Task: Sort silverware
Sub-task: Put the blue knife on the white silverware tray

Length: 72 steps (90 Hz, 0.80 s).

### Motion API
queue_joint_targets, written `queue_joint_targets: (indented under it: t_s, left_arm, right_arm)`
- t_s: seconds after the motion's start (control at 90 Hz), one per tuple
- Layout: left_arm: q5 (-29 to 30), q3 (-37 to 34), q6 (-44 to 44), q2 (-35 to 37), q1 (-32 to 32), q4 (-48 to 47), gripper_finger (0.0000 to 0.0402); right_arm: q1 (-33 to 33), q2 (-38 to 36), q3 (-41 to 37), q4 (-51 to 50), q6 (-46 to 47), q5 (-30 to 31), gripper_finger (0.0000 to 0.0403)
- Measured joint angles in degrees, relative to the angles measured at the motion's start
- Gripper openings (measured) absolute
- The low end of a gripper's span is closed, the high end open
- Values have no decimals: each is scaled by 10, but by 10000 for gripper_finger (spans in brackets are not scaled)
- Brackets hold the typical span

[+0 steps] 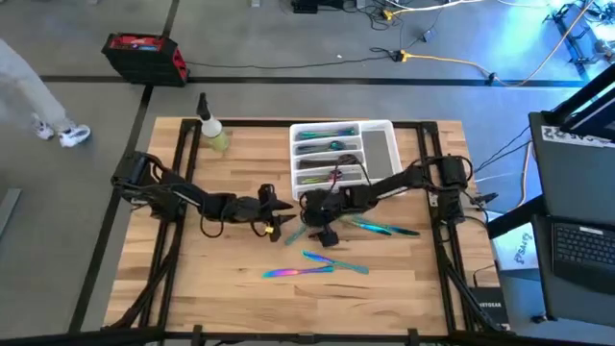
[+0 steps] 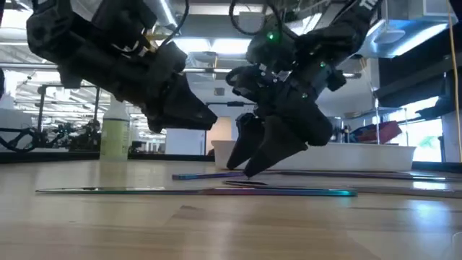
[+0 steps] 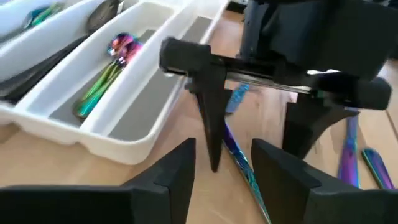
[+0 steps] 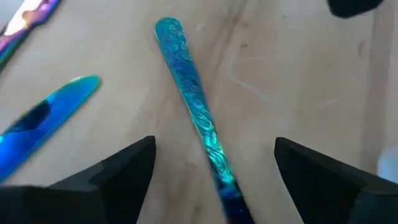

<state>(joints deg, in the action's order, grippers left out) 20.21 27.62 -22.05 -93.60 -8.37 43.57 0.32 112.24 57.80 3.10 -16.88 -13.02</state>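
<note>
A slim teal piece of silverware (image 4: 194,112) lies flat on the wooden table, just in front of the white tray (image 1: 380,154). My right gripper (image 4: 214,142) is open and low over it, one finger on each side of its handle, not touching it. My left gripper (image 3: 224,149) is open and hangs a little above the table just left of the right one (image 1: 325,231), pointing at it. Other rainbow pieces lie on the table (image 1: 386,229) (image 1: 300,272) (image 1: 338,261). More pieces lie in the tray's compartments (image 3: 102,81).
A small spray bottle (image 1: 211,130) with yellowish liquid stands at the far left of the table. The tray sits at the far middle. Bare wood lies at the near left and along the front edge. A person's leg (image 1: 38,106) shows on the floor beyond the table.
</note>
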Motion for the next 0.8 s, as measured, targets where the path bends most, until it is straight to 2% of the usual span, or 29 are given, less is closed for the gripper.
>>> queue_joint_targets:
  t_s: [0.078, 0.167, 0.344, 0.544, 0.678, 0.8]
  left_arm:
    - [2, 0, -1, 0, -1, -1, 143]
    - [1, 0, 4, 0, -11, -1, 143]
    - [11, 0, -32, 0, -44, -14, 143]
    - [63, 1, -82, 0, -92, -45, 143]
    - [66, 1, -139, 0, -116, -107, 143]
    - [67, 0, -171, 0, -137, -142, 143]
  right_arm:
    - [-14, 0, -1, -5, -31, -12, 310]
    - [-30, 0, 0, -6, -62, -52, 300]
    - [-30, 8, -2, -5, -102, -79, 258]
    - [-23, 8, -2, -6, -113, -80, 200]
    - [-16, 11, -2, -2, -114, -74, 167]
    - [-6, 11, 0, -3, -101, -39, 140]
